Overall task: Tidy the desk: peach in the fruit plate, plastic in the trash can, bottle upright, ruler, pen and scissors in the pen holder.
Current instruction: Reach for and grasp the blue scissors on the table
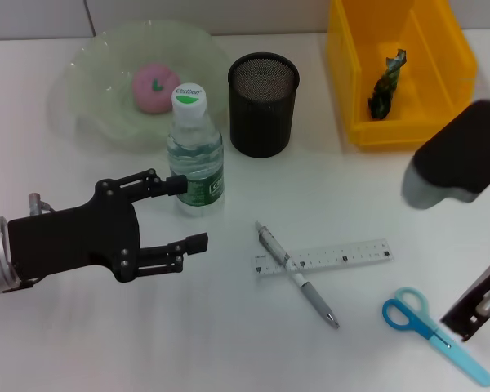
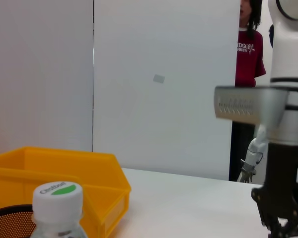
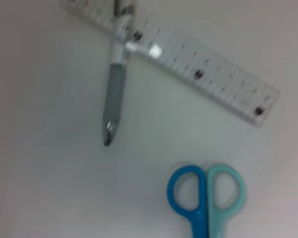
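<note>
Left claw (image 1: 180, 214) open wide, holding nothing, fingers beside the upright bottle (image 1: 195, 152); upper fingertip at the label. Right claw (image 1: 474, 314) low at the bench (image 1: 82, 343) edge, just beside the scissors (image 1: 431, 324); cannot tell its opening. Pen (image 1: 298, 275) lies across the ruler (image 1: 322, 256); holder (image 1: 263, 104) empty. Peach (image 1: 154, 88) in the plate (image 1: 98, 73), plastic (image 1: 387, 83) in the bin (image 1: 408, 61). Risks: a left swing could topple the bottle; flat scissors may slip from a shallow pinch; lifting the ruler would roll the pen.
</note>
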`<state>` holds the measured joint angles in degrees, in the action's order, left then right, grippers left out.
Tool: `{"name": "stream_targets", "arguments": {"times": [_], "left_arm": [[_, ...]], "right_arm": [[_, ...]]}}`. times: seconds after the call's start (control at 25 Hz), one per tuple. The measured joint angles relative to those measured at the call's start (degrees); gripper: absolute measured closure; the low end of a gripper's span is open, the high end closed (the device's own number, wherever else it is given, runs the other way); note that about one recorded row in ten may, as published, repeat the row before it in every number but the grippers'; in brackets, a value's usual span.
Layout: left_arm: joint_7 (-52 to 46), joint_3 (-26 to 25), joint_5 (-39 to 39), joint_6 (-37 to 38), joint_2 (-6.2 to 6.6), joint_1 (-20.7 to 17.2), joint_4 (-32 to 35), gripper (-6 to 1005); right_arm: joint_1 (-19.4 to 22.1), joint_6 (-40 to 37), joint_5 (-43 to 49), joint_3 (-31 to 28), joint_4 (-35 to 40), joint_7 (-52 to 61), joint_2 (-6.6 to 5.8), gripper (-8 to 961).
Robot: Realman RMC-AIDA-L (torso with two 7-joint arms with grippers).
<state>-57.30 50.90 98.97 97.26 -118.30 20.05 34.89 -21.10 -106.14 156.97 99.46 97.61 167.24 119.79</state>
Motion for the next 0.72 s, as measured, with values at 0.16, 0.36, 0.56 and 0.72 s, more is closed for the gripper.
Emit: {"name": "stream_targets", "arguments": {"times": [0.16, 0.36, 0.56, 0.72], "left_arm": [[0.0, -0.01, 0.0, 0.03, 0.0, -0.01, 0.0, 200], [0.0, -0.01, 0.0, 0.03, 0.0, 0.1, 0.0, 200], [0.0, -0.01, 0.0, 0.03, -0.01, 0.36, 0.0, 200], [0.0, -0.01, 0.0, -0.01, 0.0, 0.4, 0.0, 199]], "right_arm": [[0.68, -1.29, -0.22, -3.53, 2.0, -1.93, 0.0, 886], [0.69, -2.43, -0.39, -4.14, 2.33, -2.37, -0.06, 926], [0.82, -1.65, -0.43, -3.27, 0.82, -2.37, -0.06, 801], [1.01, -0.33, -0.5, -1.67, -0.77, -2.37, -0.04, 690]]}}
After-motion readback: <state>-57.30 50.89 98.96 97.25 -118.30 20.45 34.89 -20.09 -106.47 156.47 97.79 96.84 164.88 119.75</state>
